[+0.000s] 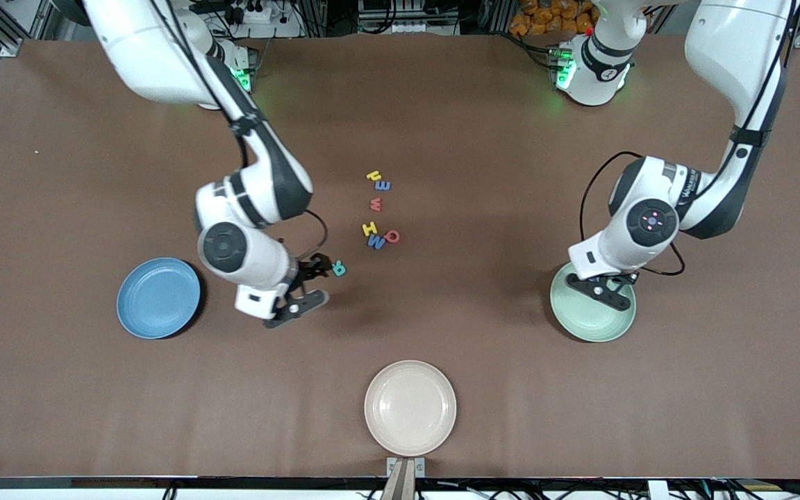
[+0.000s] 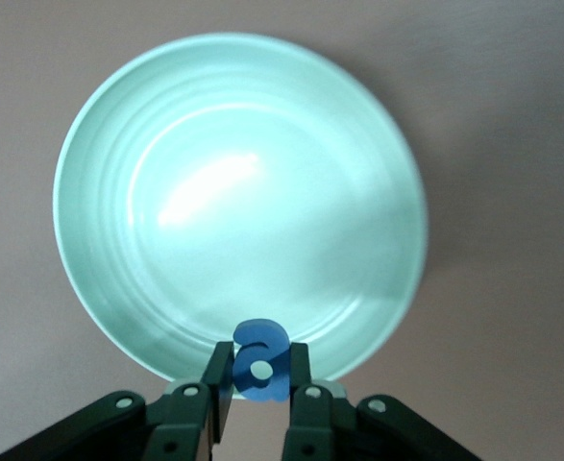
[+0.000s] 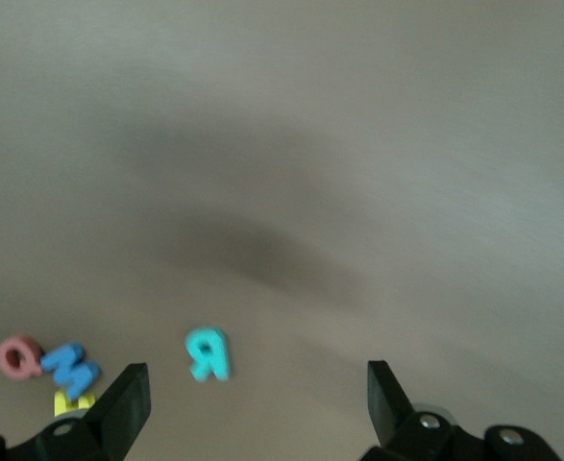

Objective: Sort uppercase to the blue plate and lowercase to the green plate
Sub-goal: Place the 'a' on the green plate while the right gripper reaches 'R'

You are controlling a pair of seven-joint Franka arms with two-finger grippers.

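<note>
While my left gripper [image 2: 259,384] hangs over the green plate [image 1: 601,326], its fingers pinched on the blue a [image 2: 260,361], the drop is what worries me.

From the left wrist view the a sits over the plate's rim rather than its middle, so I judge that releasing here could let the light foam catch the lip and tumble onto the counter [image 1: 483,326] beside the plate. My right gripper [image 3: 253,403] is high over bare counter just beside the teal R [image 1: 338,268], fingers spread wide and empty; the R lies outside the gap, so closing now would miss it. The blue plate [image 1: 158,297] sits well apart from the green plate, at the right arm's end. The remaining letters [image 1: 378,208] cluster between the two plates, farther from the front camera than either.
</note>
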